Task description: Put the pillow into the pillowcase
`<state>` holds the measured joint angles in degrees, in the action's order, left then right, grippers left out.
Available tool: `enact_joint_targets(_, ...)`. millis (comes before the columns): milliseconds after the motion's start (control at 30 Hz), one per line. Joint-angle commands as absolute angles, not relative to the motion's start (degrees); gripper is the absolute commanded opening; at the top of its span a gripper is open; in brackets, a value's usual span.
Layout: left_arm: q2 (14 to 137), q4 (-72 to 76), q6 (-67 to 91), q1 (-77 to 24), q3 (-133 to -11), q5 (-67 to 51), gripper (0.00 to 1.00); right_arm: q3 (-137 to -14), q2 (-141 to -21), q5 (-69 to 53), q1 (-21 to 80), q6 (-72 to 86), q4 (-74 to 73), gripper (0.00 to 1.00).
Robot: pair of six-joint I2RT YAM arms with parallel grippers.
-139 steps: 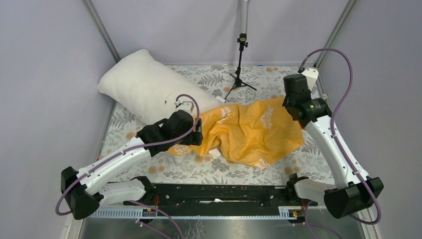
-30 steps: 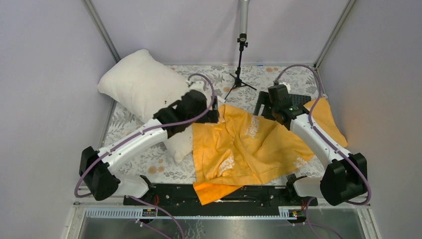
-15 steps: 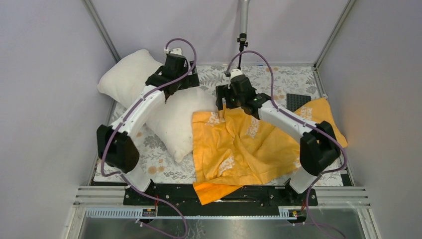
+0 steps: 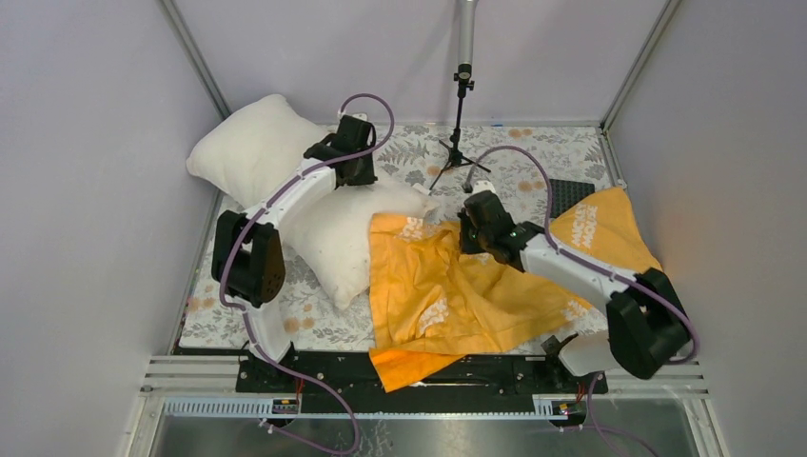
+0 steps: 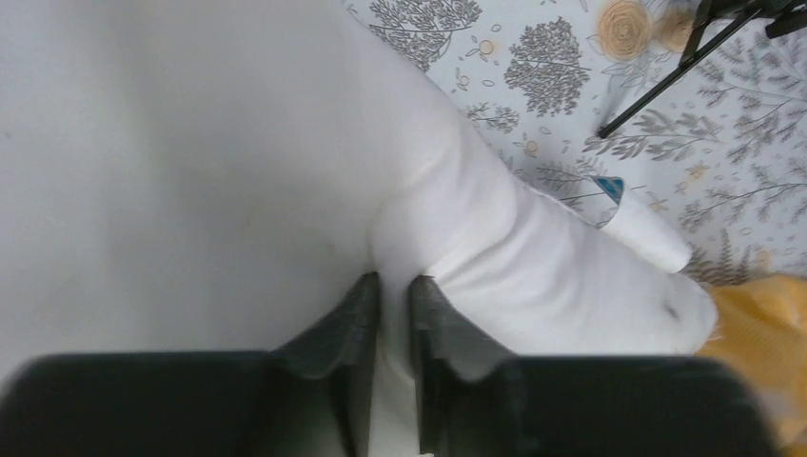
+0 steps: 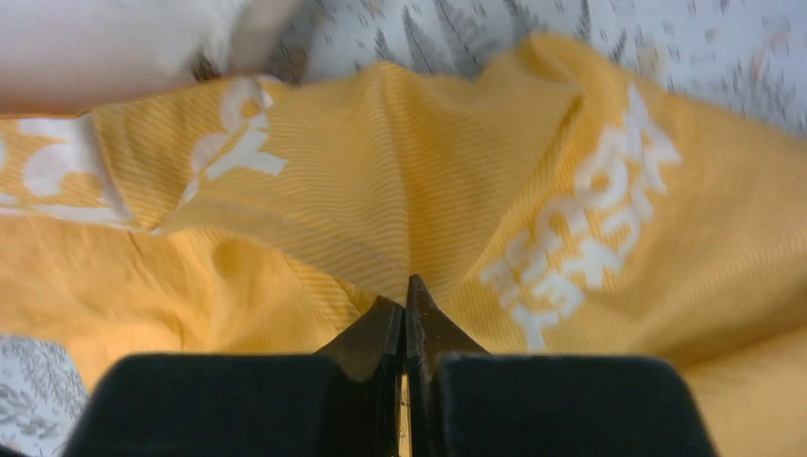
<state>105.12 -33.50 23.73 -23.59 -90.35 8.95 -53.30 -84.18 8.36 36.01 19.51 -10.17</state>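
Left gripper (image 5: 393,290) had its jaws nearly together, pinching a ridge of white fabric on the pillow (image 5: 190,171) near its far edge. Right gripper (image 6: 404,300) had its jaws pressed tight on a raised fold of the pillowcase (image 6: 381,171), right by the white lettering. The pillow lay slanted across the back-left of the floral table (image 4: 533,152), with its right side touching the pillowcase's left edge. The pillowcase was rumpled over the middle and right, one near corner drooping onto the black rail (image 4: 314,367). A small tripod (image 4: 463,76) stood at the back.
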Motion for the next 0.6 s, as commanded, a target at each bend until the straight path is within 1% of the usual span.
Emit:
enact_joint_targets(0,106.0,-34.7,22.5,-23.4,-91.3,6.2,0.06,-46.1,-75.4,9.3,36.5,27.0,-10.7,0.0)
enact_joint_targets(33,105.5,-35.0,22.5,-23.1,-91.9,5.9,0.0,-44.4,-74.1,9.6,36.4,27.7,-11.0,0.0)
enact_joint_targets(167,102.5,-36.5,22.1,-21.6,-94.9,6.0,0.0,-38.9,-71.8,9.9,36.5,30.4,-11.8,0.0)
enact_joint_targets(267,99.2,-36.4,22.9,-19.4,-96.2,5.3,0.0,-36.4,-71.5,7.2,36.4,31.2,-10.8,0.0)
enact_joint_targets(333,96.7,-36.1,23.3,-18.3,-96.2,5.1,0.0,-35.3,-70.8,5.3,36.6,31.0,-9.4,0.03)
enact_joint_targets(433,91.8,-35.6,23.9,-17.1,-95.0,5.4,0.0,-36.3,-70.6,5.8,36.6,29.5,-11.3,0.08)
enact_joint_targets(467,89.9,-35.3,24.2,-16.9,-94.4,5.6,0.0,-36.6,-70.2,6.1,36.6,29.0,-11.9,0.14)
enact_joint_targets(500,87.9,-35.3,24.3,-16.8,-94.0,5.9,0.0,-37.1,-69.5,6.5,36.6,28.9,-12.3,0.21)
enact_joint_targets(533,86.0,-35.3,24.4,-16.8,-93.4,6.1,0.0,-37.8,-68.7,6.8,36.6,28.7,-13.2,0.33)
enact_joint_targets(567,83.7,-35.4,24.4,-16.8,-92.9,6.3,0.0,-38.8,-67.6,7.3,36.7,28.6,-14.3,0.42)
